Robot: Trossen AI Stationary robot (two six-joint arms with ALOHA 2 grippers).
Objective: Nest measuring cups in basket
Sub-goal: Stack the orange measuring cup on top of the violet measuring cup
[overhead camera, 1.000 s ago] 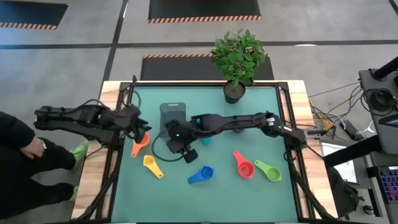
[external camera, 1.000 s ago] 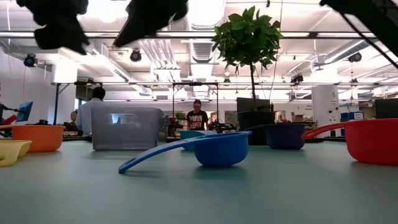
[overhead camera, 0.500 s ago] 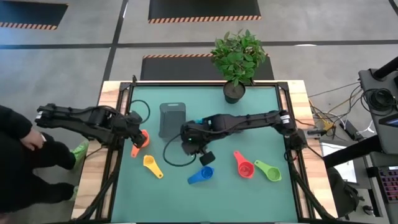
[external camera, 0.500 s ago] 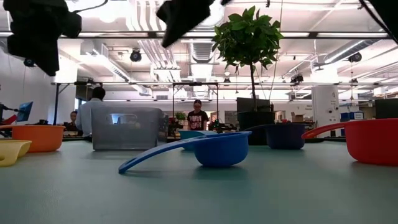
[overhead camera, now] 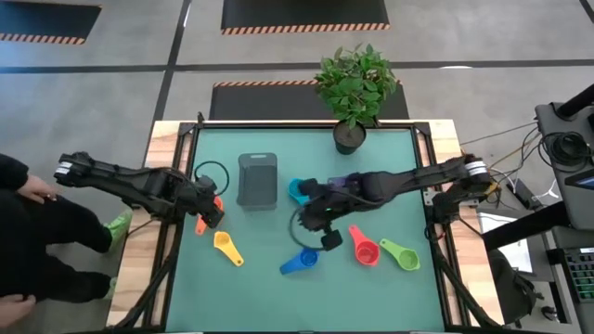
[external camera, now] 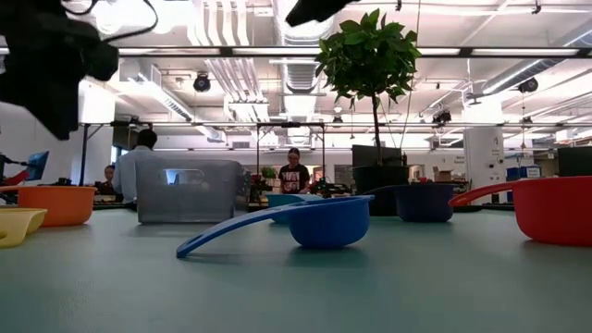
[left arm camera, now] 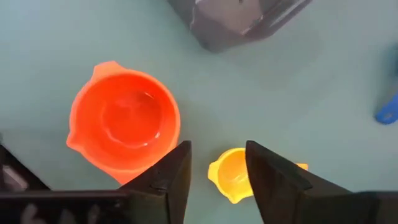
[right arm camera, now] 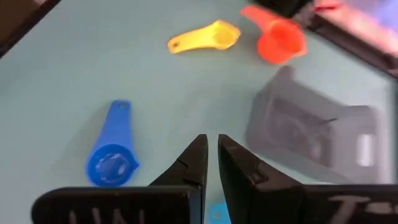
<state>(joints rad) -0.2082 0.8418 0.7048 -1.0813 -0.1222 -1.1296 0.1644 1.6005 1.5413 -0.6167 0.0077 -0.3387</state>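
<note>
From the high camera I am seeing the left claw [overhead camera: 212,212] hanging over the orange cup [overhead camera: 206,217] at the counter's [overhead camera: 390,288] left side, with the yellow cup [overhead camera: 225,246] just in front of it. The right claw [overhead camera: 330,239] is sitting mid-counter beside the blue cup [overhead camera: 300,261]; the cyan cup [overhead camera: 299,190] lies right of the basket [overhead camera: 257,179], while the red cup [overhead camera: 364,247] and green cup [overhead camera: 400,254] rest together on the right. A potted plant [overhead camera: 353,88] stands at the far edge.

At counter level I am looking at the blue cup [external camera: 314,220] in front, the basket [external camera: 188,191] behind it, and people in the room beyond.

My left wrist camera is showing the fingers [left arm camera: 171,180] parted, empty, above the orange cup [left arm camera: 124,122] and yellow cup [left arm camera: 233,174].

My right wrist camera is showing the fingers [right arm camera: 193,167] nearly together, gripping nothing, with the blue cup [right arm camera: 113,157] and basket [right arm camera: 311,130] ahead.
</note>
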